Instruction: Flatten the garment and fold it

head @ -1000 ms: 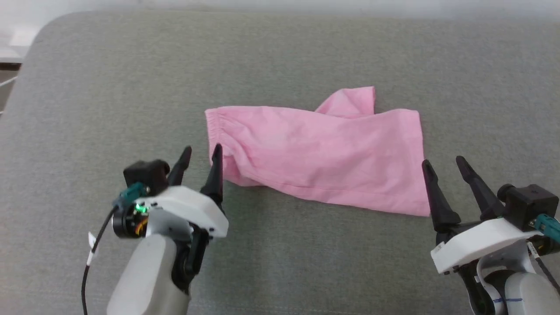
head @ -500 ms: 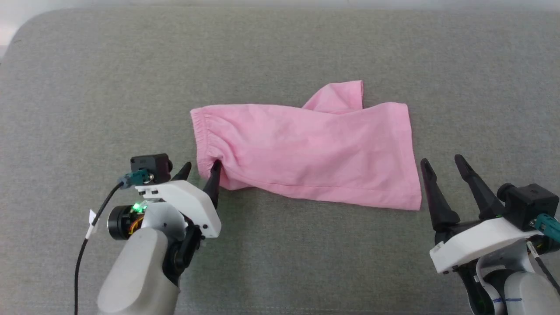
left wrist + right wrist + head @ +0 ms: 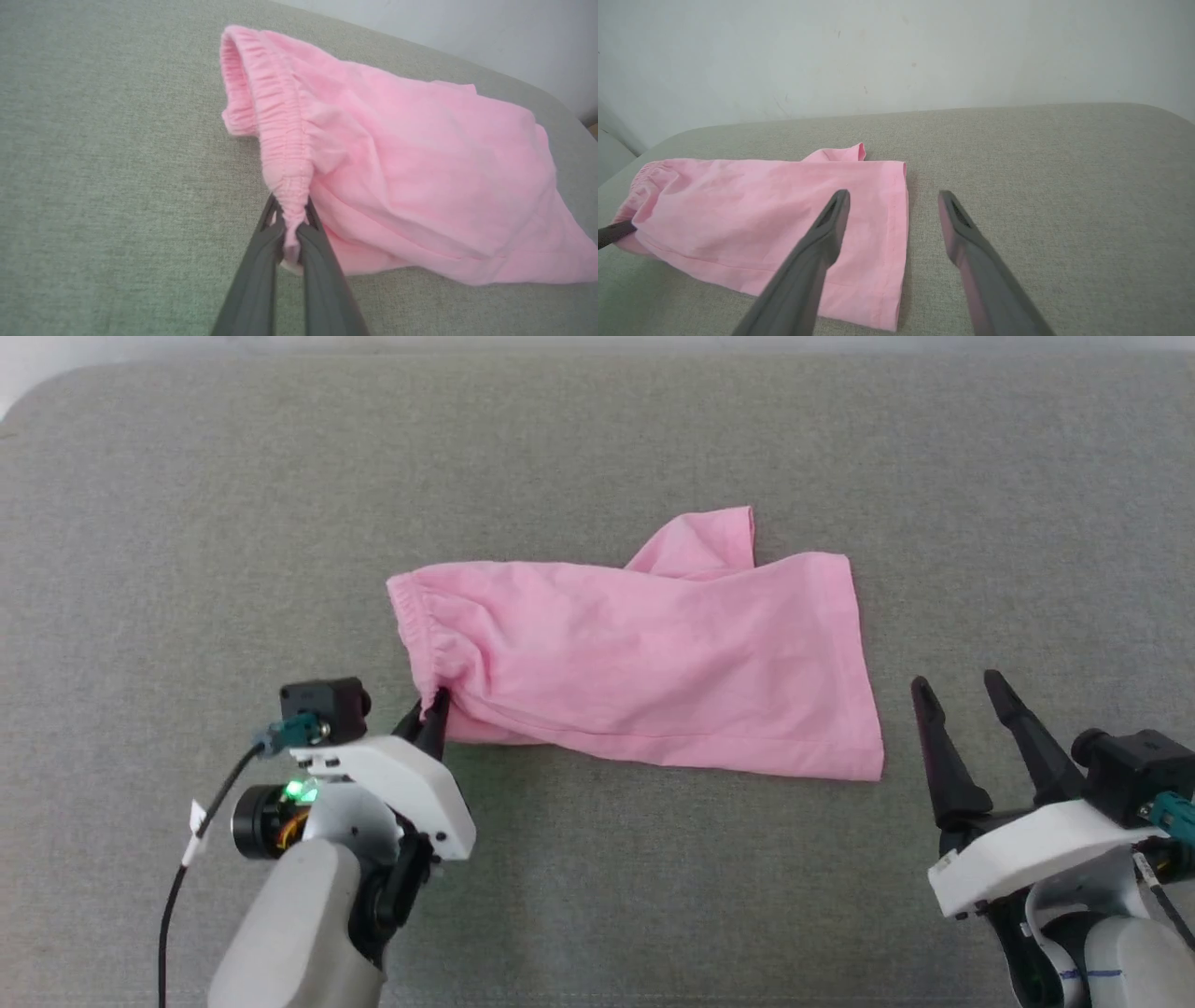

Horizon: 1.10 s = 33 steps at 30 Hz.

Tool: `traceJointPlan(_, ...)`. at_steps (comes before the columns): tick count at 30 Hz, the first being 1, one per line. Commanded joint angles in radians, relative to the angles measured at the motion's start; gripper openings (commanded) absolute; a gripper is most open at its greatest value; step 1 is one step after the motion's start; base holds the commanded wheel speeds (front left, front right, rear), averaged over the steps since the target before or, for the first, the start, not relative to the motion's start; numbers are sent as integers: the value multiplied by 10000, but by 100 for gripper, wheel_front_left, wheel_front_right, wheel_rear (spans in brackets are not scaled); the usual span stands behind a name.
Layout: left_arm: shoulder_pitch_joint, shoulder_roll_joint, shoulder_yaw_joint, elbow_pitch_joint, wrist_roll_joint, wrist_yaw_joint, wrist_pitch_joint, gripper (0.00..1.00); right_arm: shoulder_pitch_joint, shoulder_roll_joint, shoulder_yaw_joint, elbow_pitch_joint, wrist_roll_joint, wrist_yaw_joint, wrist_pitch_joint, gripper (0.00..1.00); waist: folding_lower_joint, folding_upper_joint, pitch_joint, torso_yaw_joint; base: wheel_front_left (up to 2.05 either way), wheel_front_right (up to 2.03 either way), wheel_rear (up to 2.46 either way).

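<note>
The pink garment lies in the middle of the head view on a soft grey surface. It is mostly flat and runs long from left to right. Its gathered waistband is at the left end. A hemmed edge is at the right end. A small pink flap sticks out along the top edge, a bit right of the middle.

The left gripper is at the lower left of the head view. Its 2 dark fingers are squeezed together on the bottom corner of the waistband. In the left wrist view the bunched band sits pinched between the 2 fingers, and the cloth beside it is pulled into folds.

The right gripper is at the lower right of the head view. Its 2 fingers stand apart with nothing between them. The tips are just beside the garment's lower right corner and do not touch it. In the right wrist view 1 finger shows in front of the cloth near the hem and the other in front of the grey surface. A pale wall fills the top of that view.
</note>
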Motion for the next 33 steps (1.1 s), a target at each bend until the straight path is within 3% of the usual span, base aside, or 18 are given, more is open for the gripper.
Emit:
traceJointPlan(1, 314, -6, -43, -204, 42, 100, -154, 0, -19, 18, -136, 179, -139, -7, 134, 100, 0, 0, -88, 131, 0, 0, 0)
traceJointPlan(11, 540, -190, -260, -520, -29, 89, -286, 0, -948, 18, -30, 2259, -491, -7, 2791, 100, 0, 0, 55, 468, 0, 0, 0)
traceJointPlan(18, 393, -300, -365, -475, -81, 25, -367, 0, -1566, 18, 343, 2803, -802, -7, 3908, 100, 0, 0, 216, 629, 0, 0, 0)
traceJointPlan(19, 373, -310, -370, -458, -90, 21, -391, 0, -1612, 18, 378, 2793, -829, -7, 3955, 89, 0, 0, 227, 642, 0, 0, 0)
traceJointPlan(20, 359, -320, -375, -439, -101, 17, -410, 0, -1648, 18, 377, 2758, -898, -7, 3938, 52, 0, 0, 235, 653, 0, 0, 0)
traceJointPlan(23, 335, -333, -392, -374, -123, 8, -466, 0, -1682, 18, 320, 2661, -1030, -7, 3798, 25, 0, 0, 224, 671, 0, 0, 0)
traceJointPlan(24, 335, -332, -395, -355, -131, 3, -484, 0, -1678, 18, 303, 2630, -1102, -7, 3734, 0, 0, 0, 210, 670, 0, 0, 0)
traceJointPlan(33, 566, -236, -330, -357, -270, -44, -721, 0, -1038, 18, 102, 2051, -742, -7, 3522, 0, 0, 0, -296, 568, 0, 0, 0)
